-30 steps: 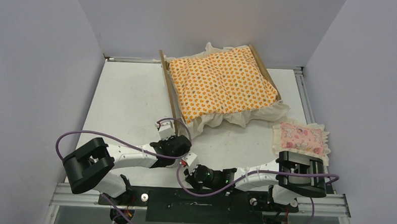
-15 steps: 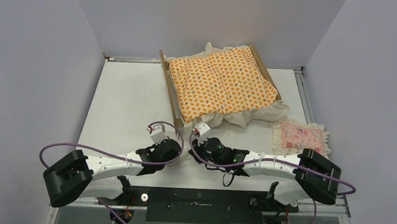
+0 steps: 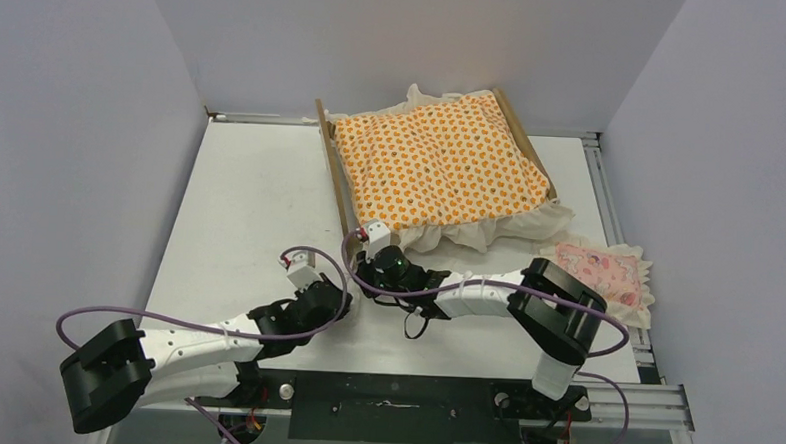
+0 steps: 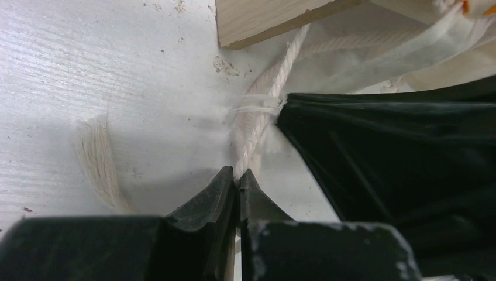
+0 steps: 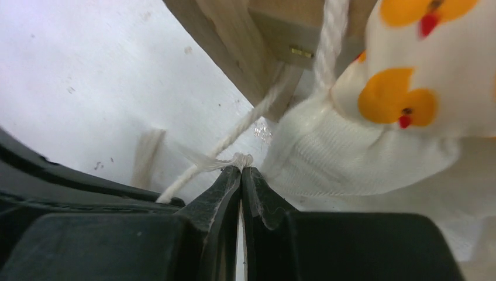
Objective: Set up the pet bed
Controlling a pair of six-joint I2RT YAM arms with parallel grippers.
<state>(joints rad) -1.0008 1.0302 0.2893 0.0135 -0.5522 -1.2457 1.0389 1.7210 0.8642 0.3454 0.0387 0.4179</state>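
Note:
The pet bed (image 3: pixel 333 169) is a light wooden frame at the back of the table, with the orange-patterned mattress (image 3: pixel 436 169) lying on it. A white cord (image 4: pixel 257 111) runs from the frame's near-left corner (image 4: pixel 263 20) down onto the table. My left gripper (image 4: pixel 238 173) is shut on this cord, just in front of that corner (image 3: pixel 346 292). My right gripper (image 5: pixel 241 168) is shut on a frayed knot of the cord (image 5: pixel 257 111) beside the mattress ruffle, right at the corner (image 3: pixel 364 269). The two grippers almost touch.
A small pink frilled pillow (image 3: pixel 597 271) lies at the right edge of the table. The right arm's black body (image 4: pixel 398 158) fills the right side of the left wrist view. White walls enclose the table on three sides.
The right arm swung from near the bases up to the bed's near-left corner. The left gripper stayed nearly in place and closed on the cord.

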